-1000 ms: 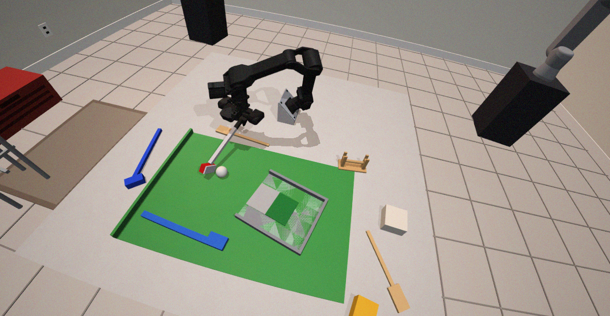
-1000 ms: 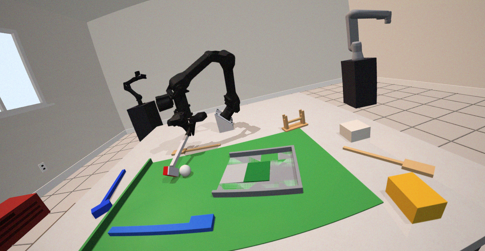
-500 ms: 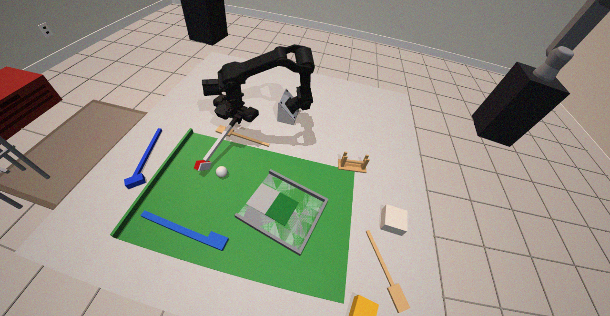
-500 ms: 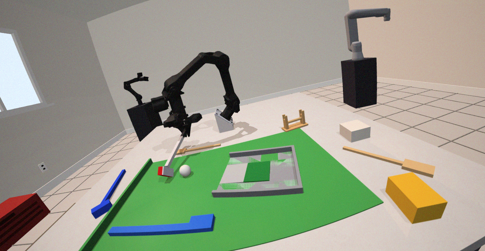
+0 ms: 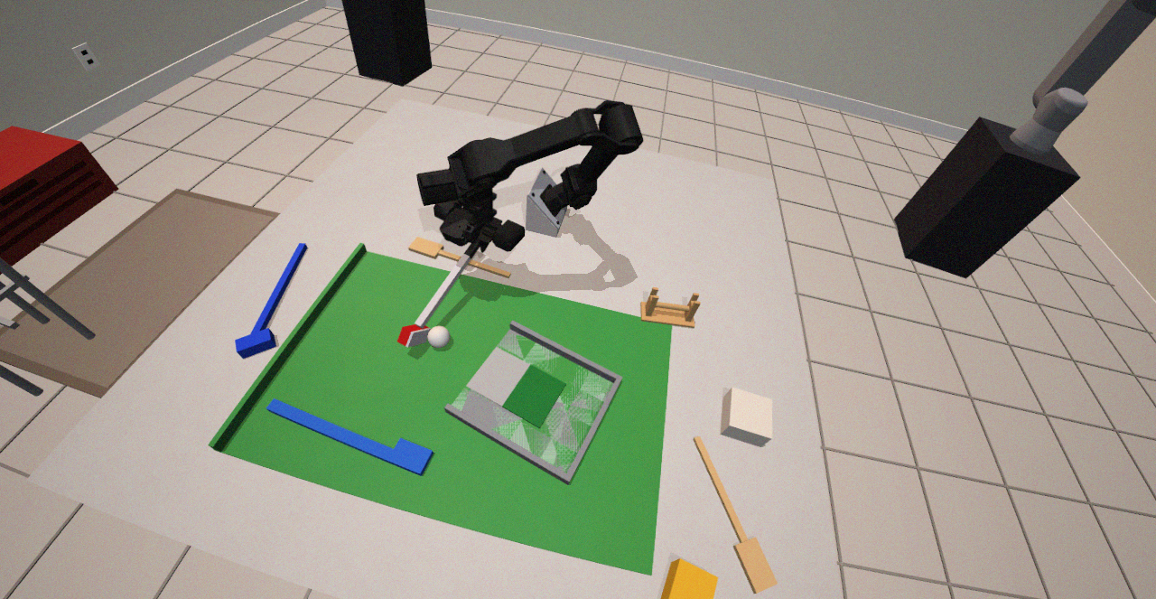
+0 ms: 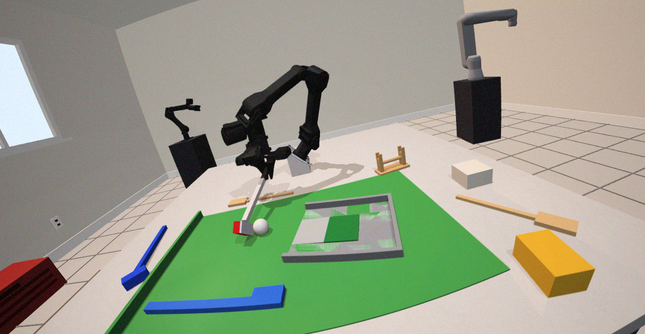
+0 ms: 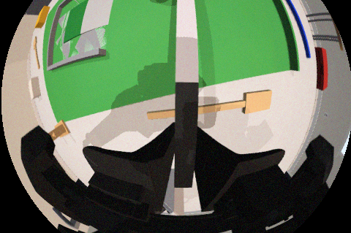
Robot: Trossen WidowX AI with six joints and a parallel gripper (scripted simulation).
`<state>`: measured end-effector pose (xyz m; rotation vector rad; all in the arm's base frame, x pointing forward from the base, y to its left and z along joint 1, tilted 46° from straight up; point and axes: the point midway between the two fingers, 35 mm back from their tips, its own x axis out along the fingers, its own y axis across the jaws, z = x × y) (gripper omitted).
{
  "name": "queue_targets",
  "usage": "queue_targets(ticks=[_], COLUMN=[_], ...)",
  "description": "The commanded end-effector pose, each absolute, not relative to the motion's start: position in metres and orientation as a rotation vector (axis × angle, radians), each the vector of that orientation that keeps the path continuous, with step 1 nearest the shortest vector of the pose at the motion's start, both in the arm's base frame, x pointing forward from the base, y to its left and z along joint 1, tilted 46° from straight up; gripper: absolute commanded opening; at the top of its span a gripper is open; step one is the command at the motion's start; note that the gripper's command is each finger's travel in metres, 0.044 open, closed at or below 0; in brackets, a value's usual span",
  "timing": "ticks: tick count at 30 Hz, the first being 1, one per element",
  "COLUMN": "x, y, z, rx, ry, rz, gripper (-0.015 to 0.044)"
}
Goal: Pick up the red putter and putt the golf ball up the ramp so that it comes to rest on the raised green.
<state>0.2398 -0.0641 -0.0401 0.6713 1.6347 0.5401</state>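
Gripper (image 6: 266,172) clamped on putter (image 6: 252,205) handle top; rigid, light shaft, red head beside ball (image 6: 260,225), likely rolls easily.

One red putter (image 5: 428,308), two blue putters (image 5: 270,301) (image 5: 349,436), two wooden putters (image 5: 731,514) (image 5: 456,257), one golf ball (image 5: 439,336).

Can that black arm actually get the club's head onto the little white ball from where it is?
Probably yes. The gripper is shut on the red putter, whose head sits right beside the golf ball on the green mat, with nothing between them.
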Motion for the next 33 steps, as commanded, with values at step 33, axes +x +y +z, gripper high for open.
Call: queue_targets(ticks=[33], x=[0.242], y=[-0.065], z=[0.027], rx=[0.695], ry=[1.643], rz=[0.549], gripper=[0.0])
